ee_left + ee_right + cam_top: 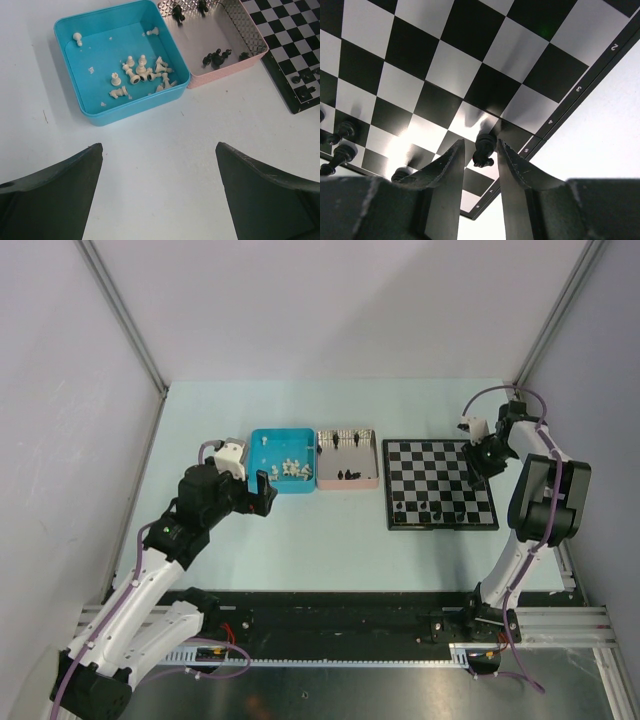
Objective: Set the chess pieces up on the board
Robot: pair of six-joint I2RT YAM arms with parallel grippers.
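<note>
The board [440, 485] lies at the right, with several black chess pieces [440, 512] along its near rows. My right gripper [478, 465] hangs low over the board's right edge. In the right wrist view its jaws [481, 141] stand narrowly apart around a black piece [484, 147] that stands on a square by the border, with a gap on the left side. My left gripper [262, 490] is wide open and empty over bare table [159, 145], just in front of the blue tray [135, 112] holding white pieces [141, 72].
A pink tray [348, 483] between the blue tray [270, 440] and the board holds a few black pieces [215, 57]. Grey walls and frame posts enclose the table at the back and sides. More black pieces [342, 131] stand at the left in the right wrist view.
</note>
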